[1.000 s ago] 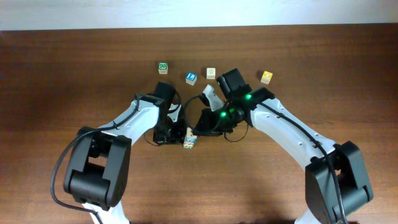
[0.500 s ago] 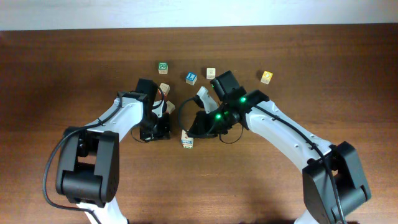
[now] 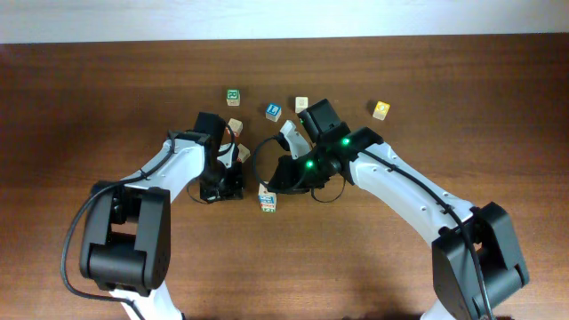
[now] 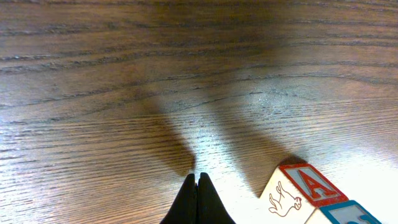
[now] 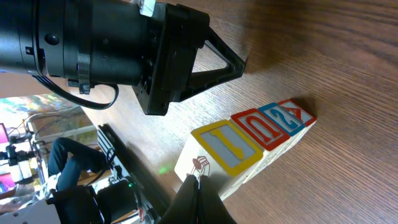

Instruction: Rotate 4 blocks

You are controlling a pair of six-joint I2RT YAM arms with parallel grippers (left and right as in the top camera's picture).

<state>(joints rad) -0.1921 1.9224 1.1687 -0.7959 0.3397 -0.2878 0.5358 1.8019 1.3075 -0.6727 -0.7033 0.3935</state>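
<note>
Pinching fully shut on nothing, the right pincer (image 5: 197, 180) has its tips just at the yellow-framed end of the four blocks (image 5: 255, 134), which stand stacked in one tower on the table (image 3: 89, 89). The left pincer (image 4: 197, 182), also closed and empty, sits near the tower's red-lettered end, apart from it.
</note>
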